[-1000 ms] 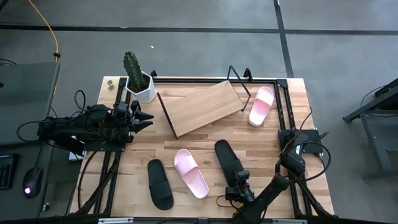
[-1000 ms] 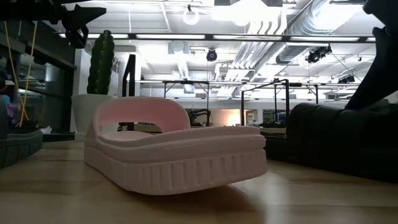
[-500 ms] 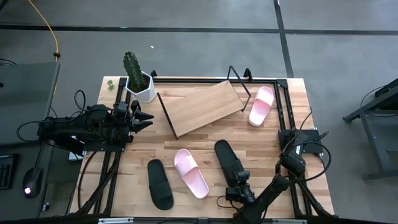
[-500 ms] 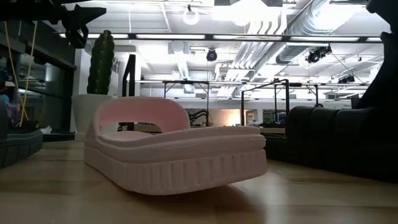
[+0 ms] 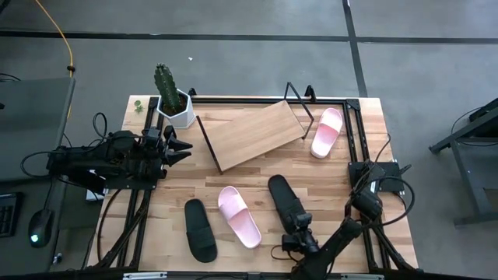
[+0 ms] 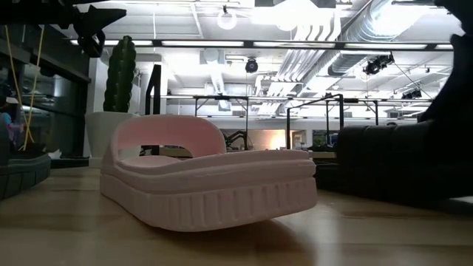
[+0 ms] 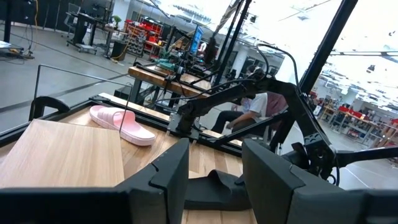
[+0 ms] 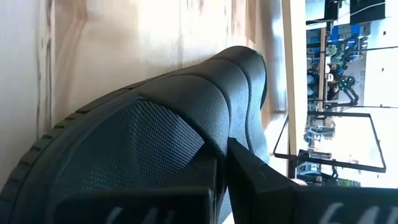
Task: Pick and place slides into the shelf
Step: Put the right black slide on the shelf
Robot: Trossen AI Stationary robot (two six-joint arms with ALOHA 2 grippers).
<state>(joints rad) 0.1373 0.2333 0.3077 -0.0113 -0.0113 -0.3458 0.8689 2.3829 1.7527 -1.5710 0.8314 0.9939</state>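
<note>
We hold the strap of the black slide [image 5: 285, 202] near the table's front edge with the right gripper [image 5: 299, 232] closed on it, left gripper [image 5: 181, 150] open; this thin grip may slip before the shelf [image 5: 253, 134].

Even overhead light; low view backlit, foreground soft.
</note>
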